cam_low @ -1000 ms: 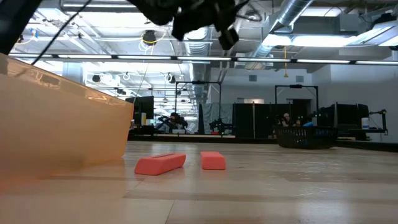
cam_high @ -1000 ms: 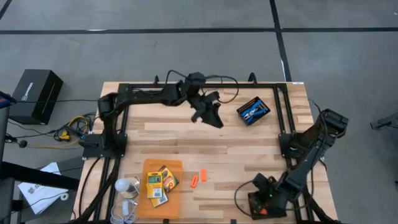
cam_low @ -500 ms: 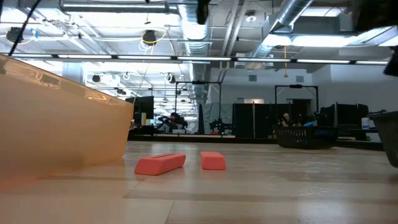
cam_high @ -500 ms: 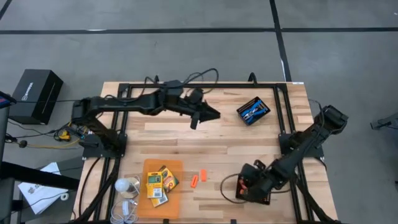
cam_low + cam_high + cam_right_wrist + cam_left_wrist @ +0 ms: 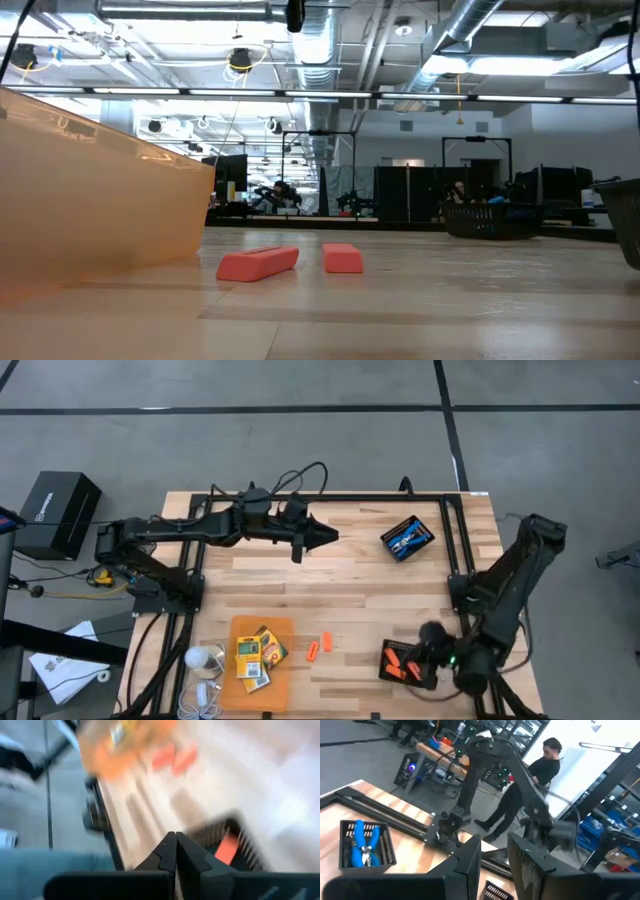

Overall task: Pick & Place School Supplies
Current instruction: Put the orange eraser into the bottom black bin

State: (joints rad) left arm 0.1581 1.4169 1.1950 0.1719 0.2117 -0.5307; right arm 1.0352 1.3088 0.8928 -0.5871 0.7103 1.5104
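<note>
Two orange sticks (image 5: 318, 646) lie just beside the orange bin (image 5: 262, 650), long axes roughly parallel. Right claw (image 5: 175, 851), pressed together, hovers by a black tray (image 5: 408, 663); left claw (image 5: 494, 862) slightly spread.

High view: overhead, straight down, whole table (image 5: 350, 575).
Low view: table-top level, near; shares orange sticks (image 5: 257, 264).

Crayon boxes (image 5: 256, 653) lay flat, clustered in an orange bin; two orange sticks (image 5: 318, 646) lay beside it. More sticks (image 5: 402, 661) and blue tool (image 5: 405, 539) sat in separate trays.
</note>
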